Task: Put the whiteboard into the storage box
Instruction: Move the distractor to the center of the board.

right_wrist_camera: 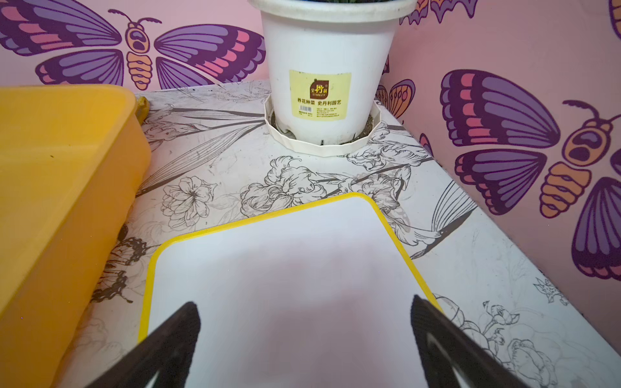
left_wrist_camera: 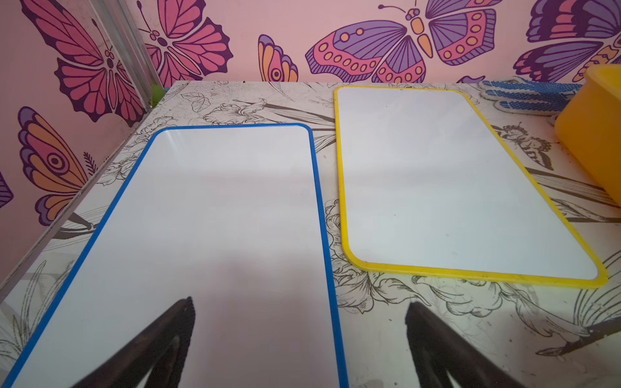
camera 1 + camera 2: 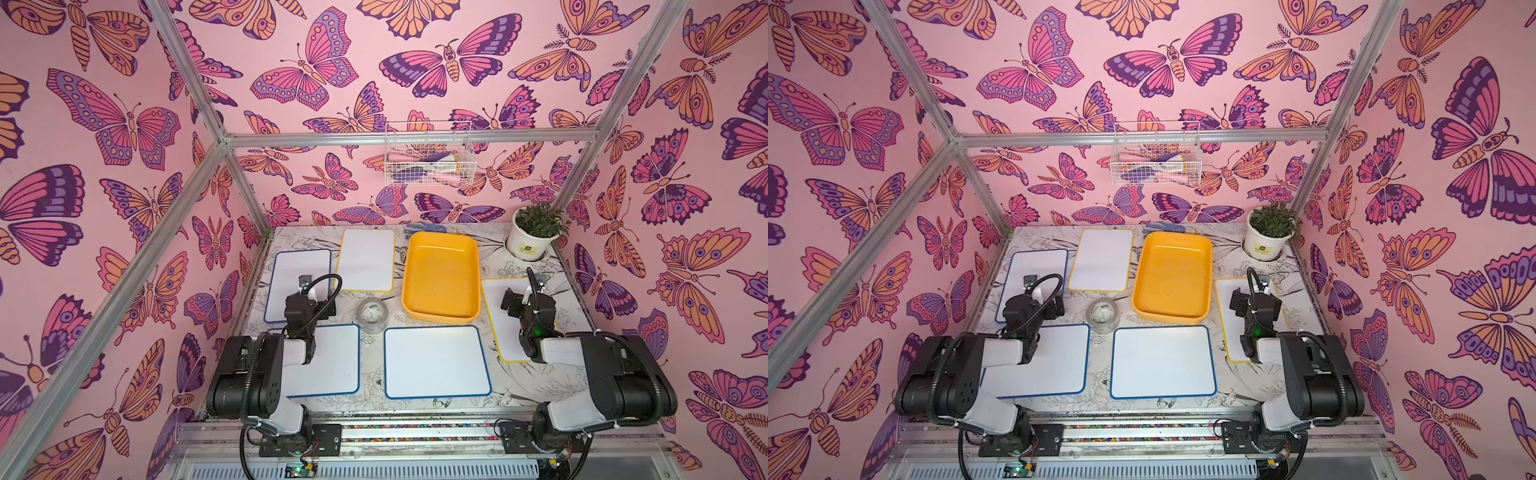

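Hanging with its jaws spread wide and nothing between them, the left pincer (image 2: 299, 342) sits above the blue-framed whiteboard (image 2: 215, 235) that lies flat in the far left corner of the surface (image 3: 372, 374). In the left wrist view, one finger shows over this board's white face and the other over bare surface just beside its blue rim. The right pincer (image 1: 304, 342) is likewise released and holds nothing, poised over the yellow-framed whiteboard (image 1: 285, 268) lying along the right edge, with one finger over the white face and the other at the yellow rim. Neither pincer touches its board. The storage box (image 3: 440, 276) stands toward the far edge, right of centre, just beside the right-edge board and apart from both pincers. A second yellow-framed whiteboard (image 3: 368, 259) lies at the far edge between the far-left board and the box. Along the near edge lie a near-left whiteboard (image 3: 336, 361), partly under the left arm, and a near-centre whiteboard (image 3: 436, 361), both blue-framed. A clear round object (image 3: 372, 316) rests mid-surface. A potted plant (image 3: 530, 237) occupies the far right corner, and a blue-dotted glove (image 2: 527, 97) lies at the far edge behind the box.
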